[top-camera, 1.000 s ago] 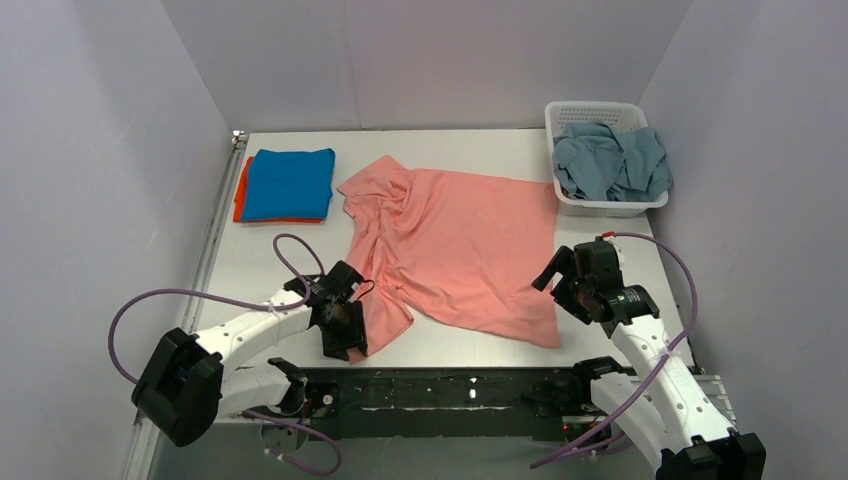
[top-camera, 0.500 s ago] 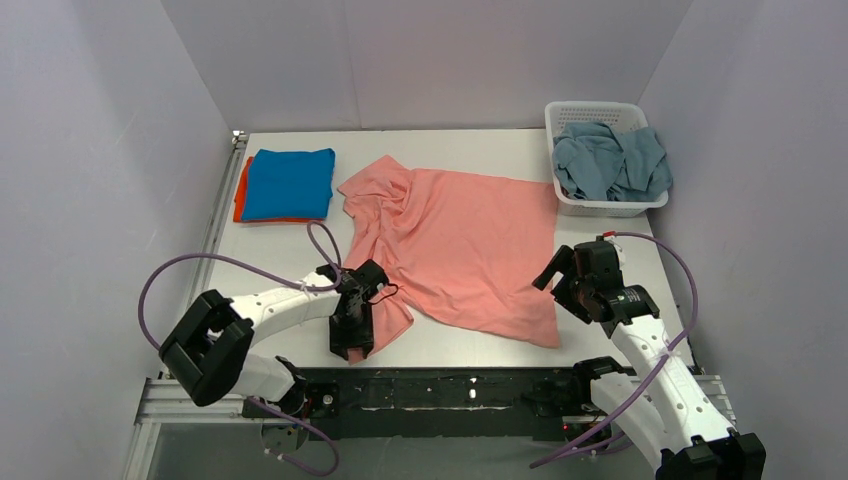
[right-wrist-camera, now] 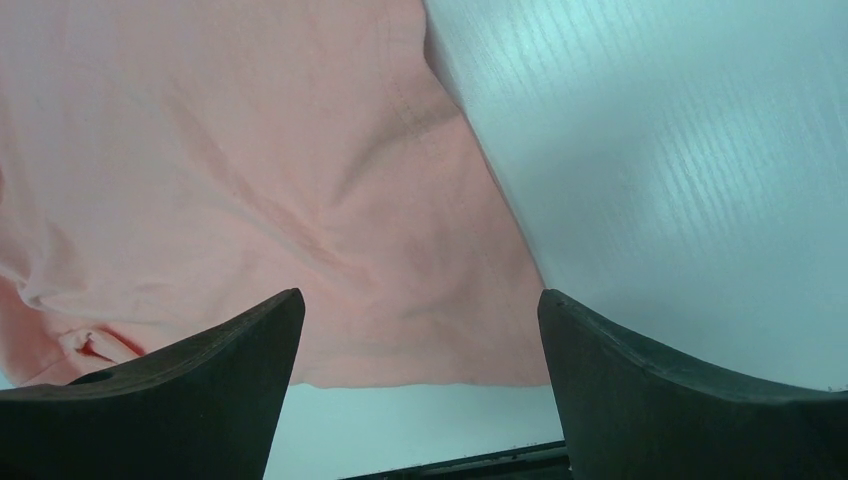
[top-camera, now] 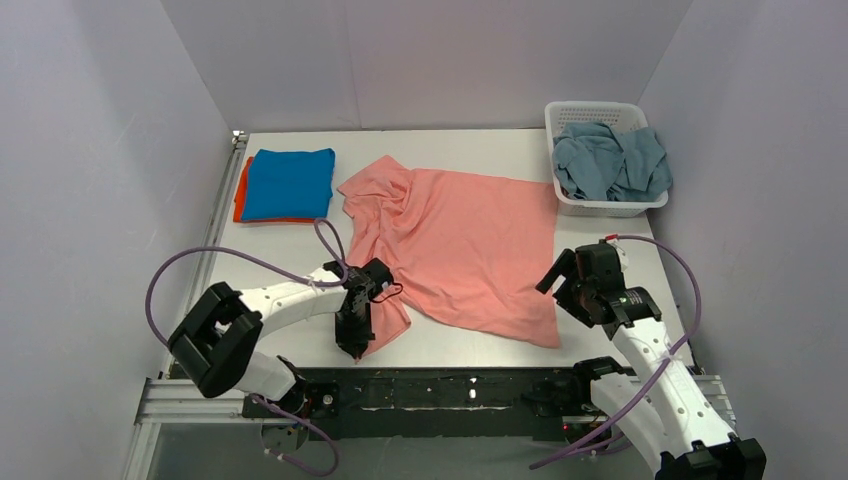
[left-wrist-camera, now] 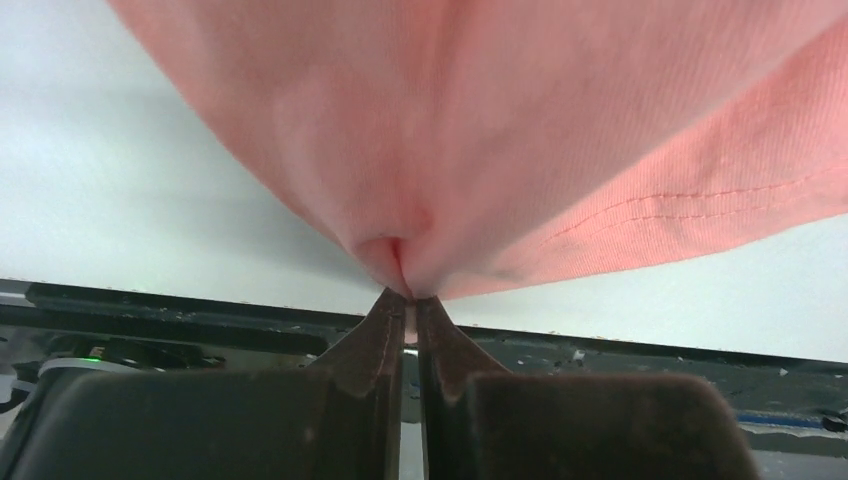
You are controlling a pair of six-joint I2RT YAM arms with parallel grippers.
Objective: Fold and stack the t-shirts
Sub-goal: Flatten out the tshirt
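Note:
The salmon-pink t-shirt [top-camera: 460,250] lies spread and rumpled on the middle of the table. My left gripper [top-camera: 352,335] is shut on its near left corner; the wrist view shows the cloth [left-wrist-camera: 480,130] pinched between the closed fingertips [left-wrist-camera: 384,318]. My right gripper [top-camera: 560,280] is open and empty just above the shirt's near right corner [right-wrist-camera: 400,290]. A folded bright blue t-shirt [top-camera: 290,183] lies on a folded orange t-shirt [top-camera: 240,190] at the far left. The dusty grey-blue t-shirt [top-camera: 610,160] sits crumpled in the basket.
A white perforated basket [top-camera: 600,206] stands at the far right corner. Grey walls close in the table on three sides. The black rail [top-camera: 450,385] with the arm bases runs along the near edge. A purple cable [top-camera: 230,262] loops over the table's left.
My left gripper has turned in place and closed on the shirt's left corner. The right arm has barely moved.

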